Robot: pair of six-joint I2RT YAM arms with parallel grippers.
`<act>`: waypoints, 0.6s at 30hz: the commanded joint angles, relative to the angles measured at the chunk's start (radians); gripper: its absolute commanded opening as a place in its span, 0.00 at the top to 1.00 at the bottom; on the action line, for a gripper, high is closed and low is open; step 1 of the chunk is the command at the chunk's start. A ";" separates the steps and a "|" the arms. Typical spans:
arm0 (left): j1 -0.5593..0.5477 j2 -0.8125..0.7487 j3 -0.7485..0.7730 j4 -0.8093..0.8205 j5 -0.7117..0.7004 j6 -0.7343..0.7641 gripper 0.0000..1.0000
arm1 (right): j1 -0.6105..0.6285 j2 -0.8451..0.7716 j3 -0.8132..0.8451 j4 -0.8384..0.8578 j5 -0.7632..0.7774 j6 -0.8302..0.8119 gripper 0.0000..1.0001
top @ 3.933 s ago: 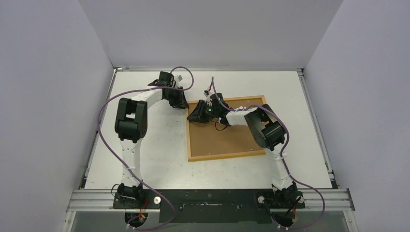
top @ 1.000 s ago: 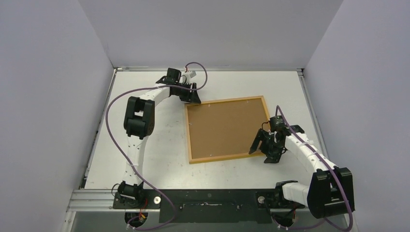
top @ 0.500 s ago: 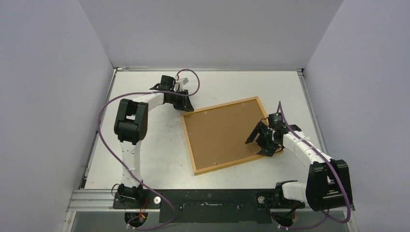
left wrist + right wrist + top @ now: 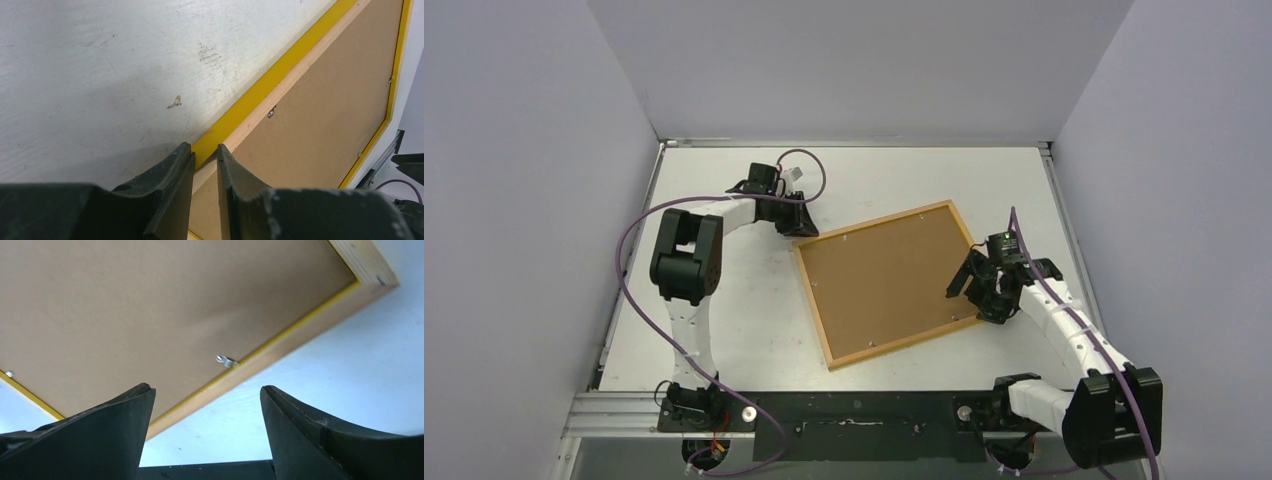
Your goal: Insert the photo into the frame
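Left jaws are drawn in narrow, the two fingers (image 4: 175, 170) pinched either side of the frame (image 4: 260, 87) at its far-left corner, yellow rail and bare wood showing in the slit between them. Right jaws are spread wide and hold nothing. Their fingers (image 4: 115, 425) hang over the frame's near rail, with a small metal tab (image 4: 227, 360) right between them. The frame lies face down and askew on the worktop (image 4: 100, 65), brown backing board (image 4: 150, 300) uppermost and seated inside it. The photo, folks, is nowhere to be seen: it may be under that board, I can't tell. This looks like the early going, with the back needing to open before any picture goes in. The smart play would be for the left to keep its pinch low and steady on that corner so the frame stays flat and doesn't skate. The right would then drop one finger squarely onto the tab and swing it off the board without prying at the rail. The tally: one frame, one backing board, two arms. Three tabs show from the left wrist and two from the right, though I can't give a sure total.
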State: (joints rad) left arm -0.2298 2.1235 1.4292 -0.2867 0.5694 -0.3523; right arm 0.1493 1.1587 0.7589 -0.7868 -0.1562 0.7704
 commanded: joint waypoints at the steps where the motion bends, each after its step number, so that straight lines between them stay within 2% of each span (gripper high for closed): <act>1: 0.015 -0.011 -0.007 -0.009 -0.034 0.009 0.78 | -0.007 -0.093 -0.084 -0.091 0.040 0.042 0.20; 3: 0.015 -0.009 -0.006 -0.022 -0.035 0.018 0.78 | -0.008 -0.105 -0.138 -0.043 0.011 0.076 0.18; 10: 0.025 -0.007 -0.010 -0.045 -0.021 0.018 0.78 | -0.008 -0.031 -0.174 0.144 -0.013 0.141 0.17; 18: 0.023 -0.028 -0.035 -0.017 -0.008 0.015 0.78 | 0.001 0.077 -0.129 0.211 0.021 0.163 0.17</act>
State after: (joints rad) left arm -0.2142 2.1235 1.4246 -0.2962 0.5804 -0.3561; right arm 0.1497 1.2121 0.5850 -0.6422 -0.1646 0.9188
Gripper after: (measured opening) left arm 0.224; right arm 0.829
